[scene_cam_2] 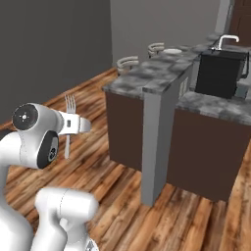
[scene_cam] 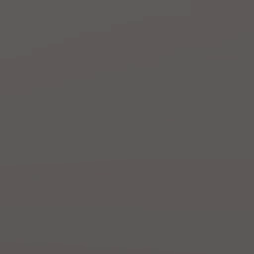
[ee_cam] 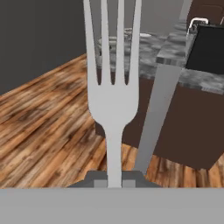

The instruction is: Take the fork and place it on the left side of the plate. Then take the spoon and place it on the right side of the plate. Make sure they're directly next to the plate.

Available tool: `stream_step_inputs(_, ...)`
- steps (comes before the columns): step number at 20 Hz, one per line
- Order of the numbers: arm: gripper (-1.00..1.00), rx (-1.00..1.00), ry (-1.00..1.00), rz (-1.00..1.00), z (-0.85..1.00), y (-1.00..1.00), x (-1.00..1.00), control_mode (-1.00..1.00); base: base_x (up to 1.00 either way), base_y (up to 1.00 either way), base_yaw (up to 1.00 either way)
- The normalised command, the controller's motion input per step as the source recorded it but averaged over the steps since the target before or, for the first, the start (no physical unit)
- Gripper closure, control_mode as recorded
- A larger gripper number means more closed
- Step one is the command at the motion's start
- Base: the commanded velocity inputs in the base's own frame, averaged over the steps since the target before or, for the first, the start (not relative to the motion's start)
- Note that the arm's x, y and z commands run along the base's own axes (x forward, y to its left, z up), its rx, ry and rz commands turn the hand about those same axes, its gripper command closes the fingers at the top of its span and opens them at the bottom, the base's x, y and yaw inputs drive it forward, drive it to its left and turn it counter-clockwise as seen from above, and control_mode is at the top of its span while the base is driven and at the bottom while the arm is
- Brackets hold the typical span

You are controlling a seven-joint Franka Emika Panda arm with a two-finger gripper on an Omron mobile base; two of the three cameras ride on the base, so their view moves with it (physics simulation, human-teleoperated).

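The fork (ee_cam: 111, 105) is shiny grey metal, with four long thin tines and a flat, thin handle. It stands straight up, tines on top, and the gripper (ee_cam: 114, 178) is clamped on the upper part of its handle, with one dark tip on each side. In the right base view the fork (scene_cam_2: 69, 122) pokes up beside the white, round arm, well away from the counter (scene_cam_2: 147, 78) and out over the wooden floor (scene_cam_2: 88, 162). The arm is bent, with the hand held low and level. The counter has a speckled grey stone top and dark brown sides, with a grey post at its corner. A flat white round shape that could be the plate (scene_cam_2: 172, 51) lies far back on the counter, but it is too small to be sure. A black box (scene_cam_2: 218, 73) with a curved tap (scene_cam_2: 226, 40) behind it sits at the counter's right end. The left base view is just plain grey.
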Motion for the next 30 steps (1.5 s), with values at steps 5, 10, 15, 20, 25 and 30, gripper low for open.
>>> stream_step_inputs(5,1.0,0.0,0.0,0.0,0.0,0.0,0.0,1.0,0.99,1.0,-0.25)
stream_step_inputs(10,1.0,0.0,0.0,0.0,0.0,0.0,0.0,1.0,0.97,0.92,-0.34)
stream_step_inputs(15,1.0,0.0,0.0,0.0,0.0,0.0,0.0,1.0,0.93,0.77,-0.44)
stream_step_inputs(20,1.0,0.0,0.0,0.0,0.0,0.0,0.0,1.0,0.84,0.69,-0.48)
stream_step_inputs(25,1.0,0.0,0.0,0.0,0.0,0.0,0.0,1.0,0.7,0.83,-0.44)
stream_step_inputs(30,1.0,0.0,0.0,0.0,0.0,0.0,0.0,1.0,0.61,0.96,-0.39)
